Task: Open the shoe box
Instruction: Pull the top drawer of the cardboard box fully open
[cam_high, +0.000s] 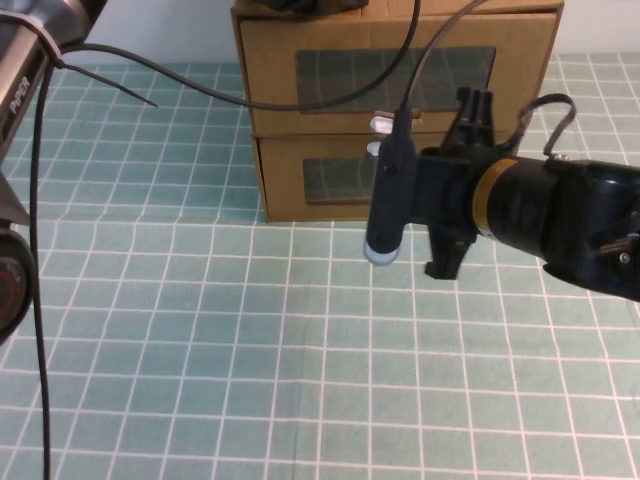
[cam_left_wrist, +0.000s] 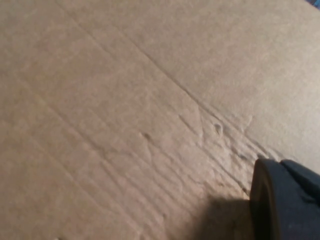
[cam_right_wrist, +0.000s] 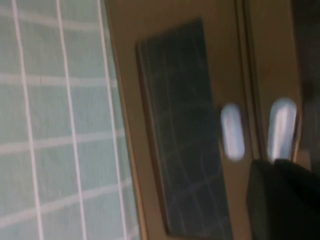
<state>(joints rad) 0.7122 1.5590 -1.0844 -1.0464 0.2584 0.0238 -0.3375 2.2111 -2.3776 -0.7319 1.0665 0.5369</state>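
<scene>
On far mat (cam_high: 200, 350), closed shoe box (cam_high: 268, 90), right pincer (cam_high: 473, 100) together before it, left pincer (cam_left_wrist: 285, 200) against cardboard (cam_left_wrist: 125, 100), state unclear.

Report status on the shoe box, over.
Right gripper jaws shut, at shoe box front near white pull tabs. Left gripper close against cardboard. Box closed. Black cable crosses upper window.
</scene>
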